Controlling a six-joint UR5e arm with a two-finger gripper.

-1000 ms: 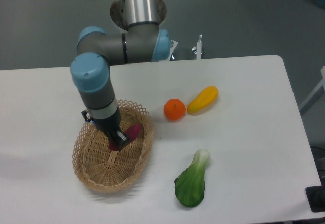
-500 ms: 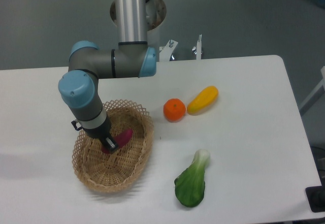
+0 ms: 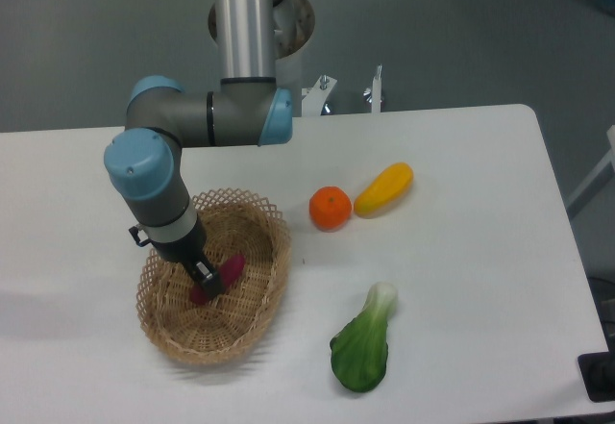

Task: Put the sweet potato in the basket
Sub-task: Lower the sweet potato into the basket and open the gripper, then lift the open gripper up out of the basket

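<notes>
One thing mattered from where I stood: the sweet potato (image 3: 219, 276) lay pinched in the pincer (image 3: 207, 281) low inside the basket (image 3: 252, 326), its long axis slanting from near-left to far-right, leaving only a release.

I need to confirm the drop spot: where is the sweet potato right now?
The sweet potato sits inside the basket, at the table's left, at the tool.
</notes>
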